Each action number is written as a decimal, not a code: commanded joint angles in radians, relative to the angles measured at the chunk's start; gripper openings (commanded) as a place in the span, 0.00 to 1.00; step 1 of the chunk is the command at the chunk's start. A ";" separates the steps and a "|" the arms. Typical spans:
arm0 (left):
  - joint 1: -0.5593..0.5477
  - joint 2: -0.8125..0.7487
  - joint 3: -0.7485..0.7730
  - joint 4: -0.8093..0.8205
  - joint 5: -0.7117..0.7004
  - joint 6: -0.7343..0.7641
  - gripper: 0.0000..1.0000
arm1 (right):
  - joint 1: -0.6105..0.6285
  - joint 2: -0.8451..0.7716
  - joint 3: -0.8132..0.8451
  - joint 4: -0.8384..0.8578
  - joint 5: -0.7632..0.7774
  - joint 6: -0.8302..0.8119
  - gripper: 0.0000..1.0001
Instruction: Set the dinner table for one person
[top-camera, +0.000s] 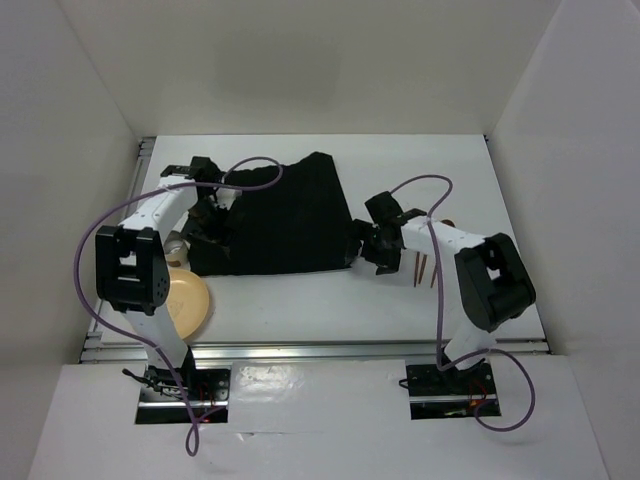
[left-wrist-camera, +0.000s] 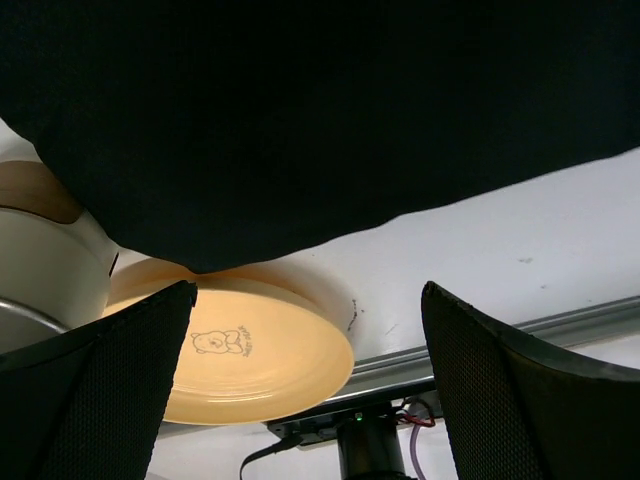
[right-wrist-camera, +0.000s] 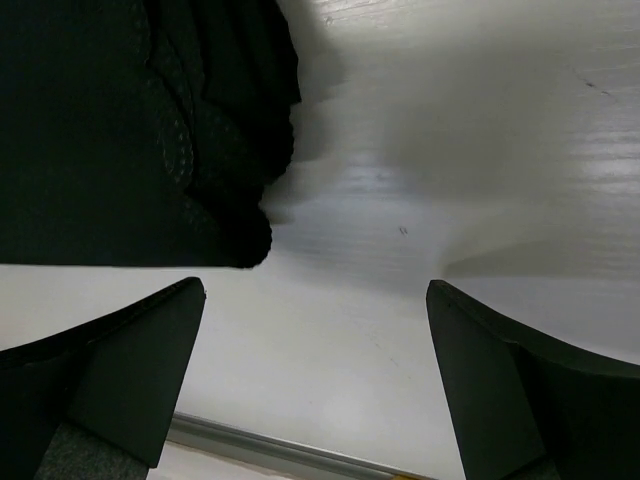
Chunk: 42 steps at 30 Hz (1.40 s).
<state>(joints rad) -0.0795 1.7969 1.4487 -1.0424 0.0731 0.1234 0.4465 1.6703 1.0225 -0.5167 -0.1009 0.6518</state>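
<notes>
The dinner table is a large white top with silver rails. A black cloth mat lies on it, its right corner folded. My left gripper is open over the mat's left edge. My right gripper is open beside the mat's near right corner, empty. A yellow plate lies at the near left and shows with a bear print in the left wrist view. A cup stands left of the mat. Wooden utensils lie at the right.
The front rail runs along the table's near edge. White walls close in the table on three sides. A pale cup or bowl stands beside the plate in the left wrist view. Purple cables loop over both arms.
</notes>
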 joint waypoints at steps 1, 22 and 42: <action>0.011 0.005 -0.013 0.037 -0.010 -0.030 1.00 | -0.005 0.020 0.037 0.093 -0.045 0.089 1.00; -0.015 0.064 -0.025 0.064 -0.033 -0.002 1.00 | -0.123 -0.165 -0.234 0.139 -0.017 0.219 0.00; -0.092 0.160 -0.013 0.057 0.036 -0.031 0.99 | -0.161 -0.279 -0.262 0.012 0.107 0.178 0.92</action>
<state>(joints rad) -0.1753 1.9224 1.4158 -0.9794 0.0799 0.1005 0.3004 1.3628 0.7536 -0.5232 -0.0177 0.8375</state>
